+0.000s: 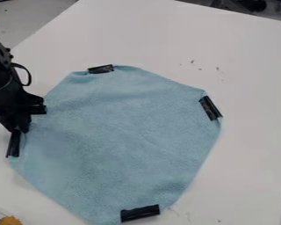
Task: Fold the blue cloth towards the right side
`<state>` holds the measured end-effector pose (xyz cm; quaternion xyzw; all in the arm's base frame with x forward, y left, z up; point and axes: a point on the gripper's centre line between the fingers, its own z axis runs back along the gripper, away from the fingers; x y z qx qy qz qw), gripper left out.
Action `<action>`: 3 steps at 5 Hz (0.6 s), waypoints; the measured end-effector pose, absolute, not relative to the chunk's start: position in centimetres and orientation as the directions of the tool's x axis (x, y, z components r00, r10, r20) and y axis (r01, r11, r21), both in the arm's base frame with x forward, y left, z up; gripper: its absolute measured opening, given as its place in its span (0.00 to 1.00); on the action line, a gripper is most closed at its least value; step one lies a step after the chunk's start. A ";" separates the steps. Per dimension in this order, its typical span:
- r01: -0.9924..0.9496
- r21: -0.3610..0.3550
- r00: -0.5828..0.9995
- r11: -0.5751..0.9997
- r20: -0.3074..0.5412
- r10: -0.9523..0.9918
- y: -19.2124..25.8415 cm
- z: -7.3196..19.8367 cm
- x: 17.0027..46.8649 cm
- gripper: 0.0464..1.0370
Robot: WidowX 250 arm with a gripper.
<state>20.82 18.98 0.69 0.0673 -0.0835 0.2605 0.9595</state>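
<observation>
Camera view: white desk (pixel 248 66) spreads under the hand (pixel 18 128) and reaches well out to its right. Next in size comes the blue cloth (pixel 119 136), lying mostly flat, with a few soft creases, from just beside the hand across to the right and down below it. The black arm (pixel 1 77) stands at the left edge, above the hand, which hangs by the cloth's left corner; whether it is apart, together or clamped on something, I cannot tell. Four black strips sit along the cloth's edge: one (pixel 140 213) below and right of the hand, one (pixel 210 108) far across to the right, one (pixel 14 143) right under the hand's tip, and the smallest (pixel 100 69) above and to the right. A yellow-orange piece (pixel 11 220) lies well below the hand, and tiny dark specks (pixel 192 62) dot the surface up and to its right
</observation>
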 end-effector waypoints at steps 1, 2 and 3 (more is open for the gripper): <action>-0.502 0.120 0.861 0.857 0.159 0.482 18.3 0.9 20.8 0.03; -0.470 0.191 0.879 0.861 0.189 0.438 16.9 3.3 22.7 0.01; -0.419 0.259 0.904 0.870 0.205 0.374 14.6 5.0 25.5 0.01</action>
